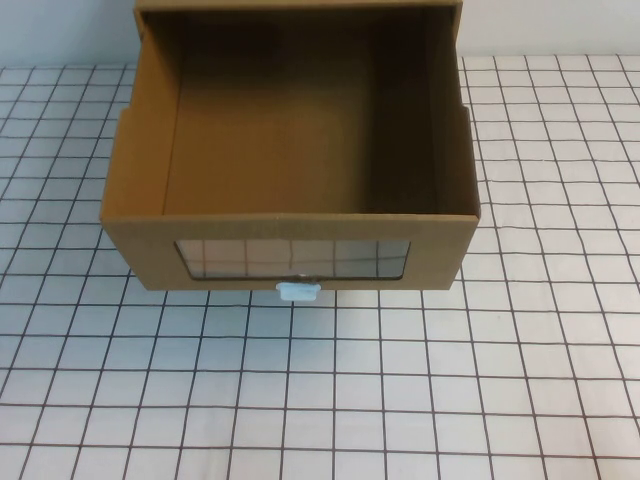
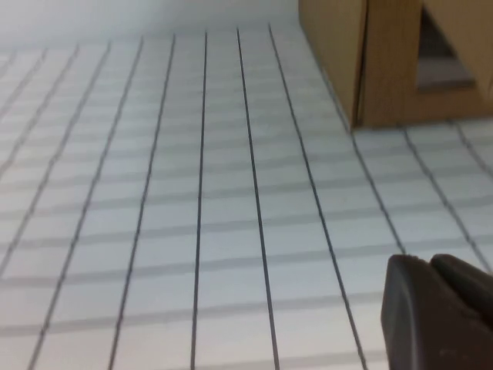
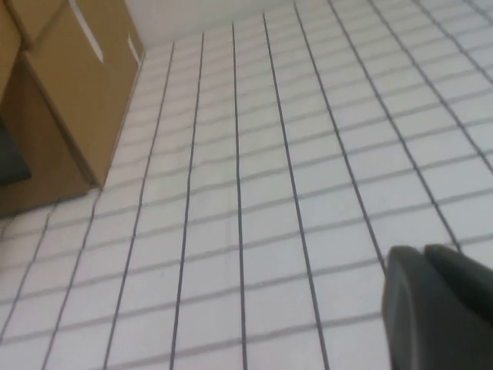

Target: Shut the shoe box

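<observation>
The shoe box [image 1: 290, 235] is a brown cardboard drawer-style box in the middle of the high view, its drawer pulled out toward me and empty inside. A clear window [image 1: 292, 258] is in the front panel and a small white pull tab [image 1: 298, 291] hangs below it. Neither arm shows in the high view. My left gripper [image 2: 431, 266] is shut and empty, well above the table, with a corner of the box [image 2: 385, 69] ahead of it. My right gripper [image 3: 424, 258] is shut and empty, with the box's side [image 3: 69, 100] ahead of it.
The table [image 1: 400, 400] is a white surface with a black grid. It reaches the near edge of the high view in front of the box and runs on both sides of it. A pale wall [image 1: 560, 25] stands behind the box.
</observation>
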You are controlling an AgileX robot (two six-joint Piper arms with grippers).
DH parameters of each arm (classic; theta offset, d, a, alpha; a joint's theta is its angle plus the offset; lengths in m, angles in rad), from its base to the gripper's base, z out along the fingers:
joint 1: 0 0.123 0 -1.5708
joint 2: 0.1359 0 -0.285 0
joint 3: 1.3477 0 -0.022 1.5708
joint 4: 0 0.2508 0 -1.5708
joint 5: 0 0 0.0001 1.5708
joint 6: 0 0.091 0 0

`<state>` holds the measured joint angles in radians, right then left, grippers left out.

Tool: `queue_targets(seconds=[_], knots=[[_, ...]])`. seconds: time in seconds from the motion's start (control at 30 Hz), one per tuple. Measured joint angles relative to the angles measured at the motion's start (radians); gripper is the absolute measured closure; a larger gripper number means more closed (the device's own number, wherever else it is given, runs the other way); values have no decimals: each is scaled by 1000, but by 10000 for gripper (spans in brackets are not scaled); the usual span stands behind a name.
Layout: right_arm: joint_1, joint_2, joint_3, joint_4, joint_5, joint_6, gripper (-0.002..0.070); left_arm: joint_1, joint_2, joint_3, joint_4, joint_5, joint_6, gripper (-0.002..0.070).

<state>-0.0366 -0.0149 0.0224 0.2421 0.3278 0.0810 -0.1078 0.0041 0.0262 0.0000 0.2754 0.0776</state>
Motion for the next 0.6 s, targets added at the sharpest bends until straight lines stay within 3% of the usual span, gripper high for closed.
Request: queue_targets(seconds=[0.13, 0.4, 0.6], knots=[[0, 0, 2, 0, -176, 0, 690, 0, 0, 0, 0, -162, -2, 680], [0, 0, 2, 6, -727, 0, 689, 0, 0, 0, 0, -759, -20, 680], [0, 0, 2, 13, -910, 0, 690, 0, 0, 0, 0, -995, -27, 680]])
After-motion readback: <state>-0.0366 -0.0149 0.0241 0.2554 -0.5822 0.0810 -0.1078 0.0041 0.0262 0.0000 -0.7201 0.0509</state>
